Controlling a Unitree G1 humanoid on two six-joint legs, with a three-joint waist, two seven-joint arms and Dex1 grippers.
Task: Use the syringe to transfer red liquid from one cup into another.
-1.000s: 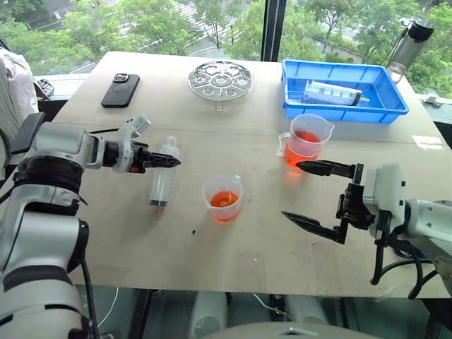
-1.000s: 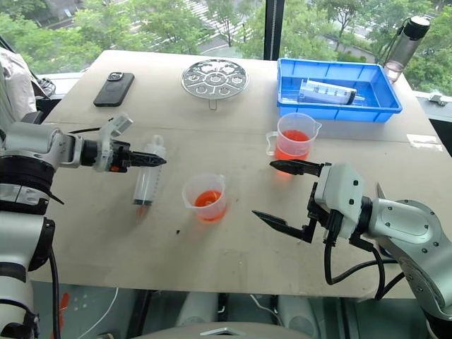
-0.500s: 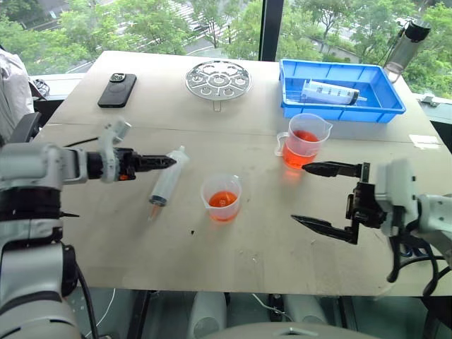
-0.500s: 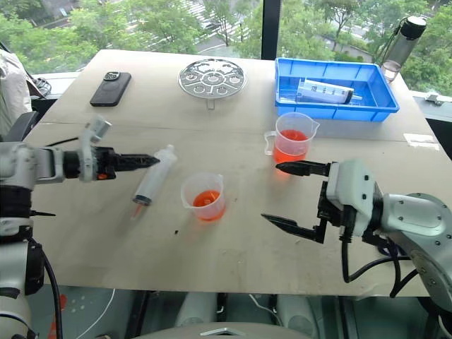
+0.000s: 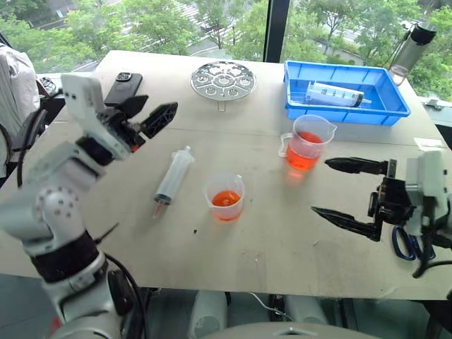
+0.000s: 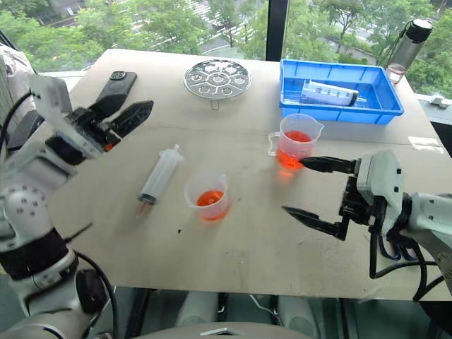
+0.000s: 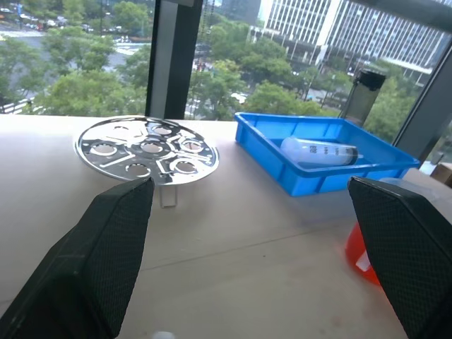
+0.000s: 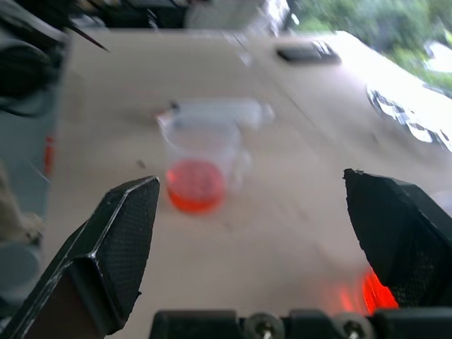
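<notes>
Looking down from my head: the syringe (image 5: 173, 176) lies flat on the surface (image 5: 268, 247), left of the short cup (image 5: 225, 197) of red liquid (image 5: 225, 198); the beaker (image 5: 308, 142) stands nearer the blue tray (image 5: 346, 90). My left end effector (image 5: 145, 115) hangs spread above the surface, empty. My right end effector (image 5: 349, 192) is spread, empty, beside the beaker. Left wrist view: metal rack (image 7: 147, 150), tray. Right wrist view: cup, syringe behind it.
</notes>
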